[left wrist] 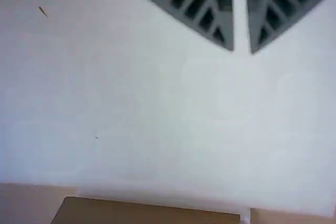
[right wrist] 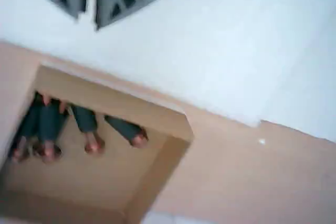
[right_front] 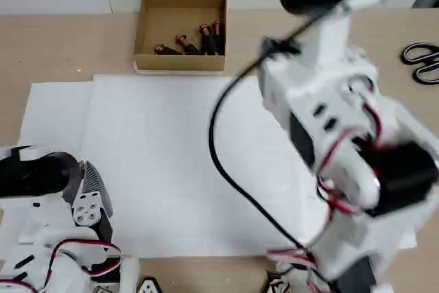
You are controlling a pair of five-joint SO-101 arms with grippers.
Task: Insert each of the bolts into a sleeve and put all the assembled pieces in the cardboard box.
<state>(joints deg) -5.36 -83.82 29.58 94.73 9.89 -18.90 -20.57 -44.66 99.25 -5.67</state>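
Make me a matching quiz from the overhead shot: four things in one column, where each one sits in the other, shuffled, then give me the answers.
Things:
1. box
2. pieces
3. scissors
4. sheet

Places:
A. lying inside the box
B. at the right edge of the table
C. spread over the table's middle
D. far side, just beyond the sheet

Pairs: 1-D, 2-A, 3-B, 4-C

In the high view the left arm sits folded low at 8 o'clock. The fingers of the left gripper are drawn together, with a thin slit between them. The right arm rears tall from 5 o'clock toward 1 o'clock, and the right gripper is likewise pinched together.
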